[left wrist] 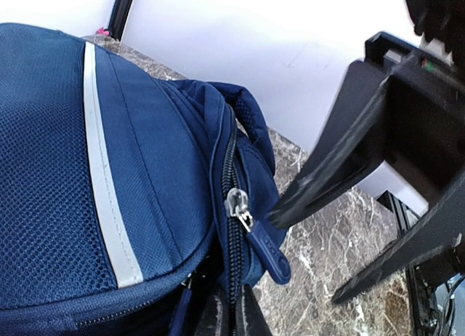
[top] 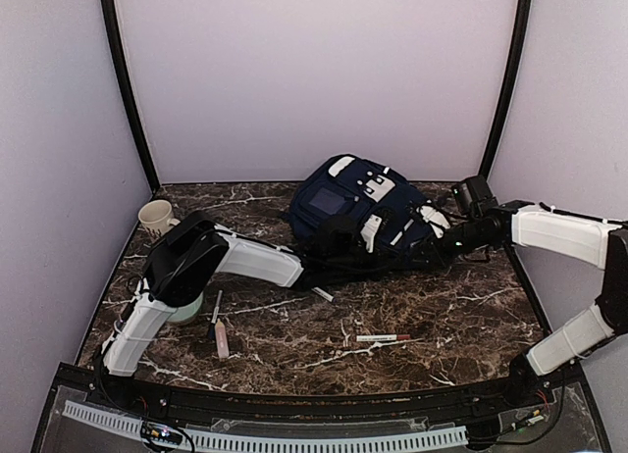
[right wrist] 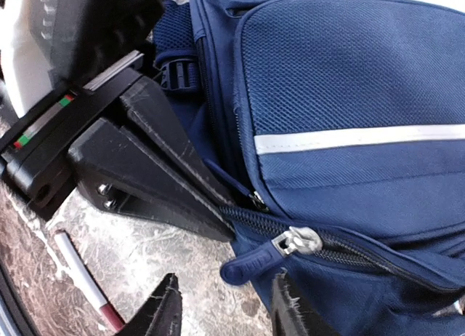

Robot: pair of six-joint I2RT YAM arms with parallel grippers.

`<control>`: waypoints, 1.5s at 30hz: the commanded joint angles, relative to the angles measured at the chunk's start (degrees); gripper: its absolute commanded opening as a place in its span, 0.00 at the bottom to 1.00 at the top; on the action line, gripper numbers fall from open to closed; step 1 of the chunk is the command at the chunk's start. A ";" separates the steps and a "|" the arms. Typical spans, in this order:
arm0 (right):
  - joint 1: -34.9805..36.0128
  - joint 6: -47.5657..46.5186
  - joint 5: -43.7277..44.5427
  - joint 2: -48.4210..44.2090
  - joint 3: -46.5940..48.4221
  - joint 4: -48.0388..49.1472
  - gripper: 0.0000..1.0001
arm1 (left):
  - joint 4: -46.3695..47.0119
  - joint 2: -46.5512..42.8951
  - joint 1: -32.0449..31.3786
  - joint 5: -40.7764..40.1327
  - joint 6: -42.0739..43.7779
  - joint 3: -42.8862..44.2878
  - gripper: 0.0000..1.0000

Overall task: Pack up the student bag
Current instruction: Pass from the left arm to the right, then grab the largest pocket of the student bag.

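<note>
A robot test booth in a lab: plain pale panels (top: 314, 71) held by black corner posts (top: 126, 90) wall in a dark marbled surface (top: 442, 316), with a slotted cable duct (top: 294, 440) along its near edge.

A cream mug (top: 155, 218) stands on the marble table (top: 471, 306), well left of the left end effector (right wrist: 221, 218). A white-and-red pen (top: 378, 337) lies apart from it, nearer the front edge.

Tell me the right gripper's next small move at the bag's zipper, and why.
Probably ease the right gripper slightly forward and close on the blue pull tab. Its jaws stand open with the tab at the mouth of the gap, ungripped, while the left gripper is shut on the student bag beside the zipper, seemingly bracing it.
</note>
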 commanded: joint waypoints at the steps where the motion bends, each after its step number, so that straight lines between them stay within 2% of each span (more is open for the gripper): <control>1: 2.47 3.79 4.45 1.51 2.16 4.21 0.44 | 9.78 -5.89 -0.19 0.94 -2.24 1.20 0.00; 4: 4.54 4.85 9.05 2.26 2.85 5.39 0.45 | 9.33 -5.77 -0.62 0.97 -1.87 2.04 0.00; 6: 6.08 4.71 13.34 3.14 3.07 5.44 0.42 | 9.08 -5.77 -0.89 0.99 -1.41 2.42 0.00; 12: 6.23 5.11 26.45 4.87 1.97 7.02 0.35 | 9.42 -5.73 -1.10 0.89 -1.39 2.24 0.00; 14: 5.64 5.46 27.88 5.25 1.97 7.15 0.35 | 9.33 -5.76 -1.18 0.98 -1.31 2.16 0.00; 17: 4.91 5.24 26.53 3.77 1.79 6.99 0.32 | 8.87 -5.85 -1.19 0.98 -1.14 2.22 0.00; 21: 2.63 2.40 14.78 -1.21 1.84 4.69 0.28 | 7.68 -6.15 -1.19 1.18 -0.53 1.98 0.00; 23: 1.94 -0.20 10.11 -3.97 1.59 3.33 0.28 | 6.90 -6.26 -1.19 1.54 -0.12 1.84 0.00; 26: 1.37 -1.70 10.39 -6.67 0.74 4.07 0.29 | 6.30 -6.57 -1.19 2.03 0.79 1.40 0.00; 28: 0.79 -4.06 8.17 -6.66 1.00 3.54 0.33 | 6.39 -6.80 -1.12 2.19 0.93 1.00 0.00; 32: 0.76 -10.73 3.91 -5.04 1.92 2.15 0.41 | 6.28 -7.20 -1.10 2.89 1.42 0.46 0.00; 36: 0.76 -14.73 2.51 0.07 6.16 -0.25 0.43 | 6.24 -7.68 -1.08 3.76 2.29 -0.26 0.00; 45: 0.69 -13.54 1.10 11.05 12.62 -1.72 0.41 | 7.43 -8.83 -1.10 3.97 2.44 -2.58 0.00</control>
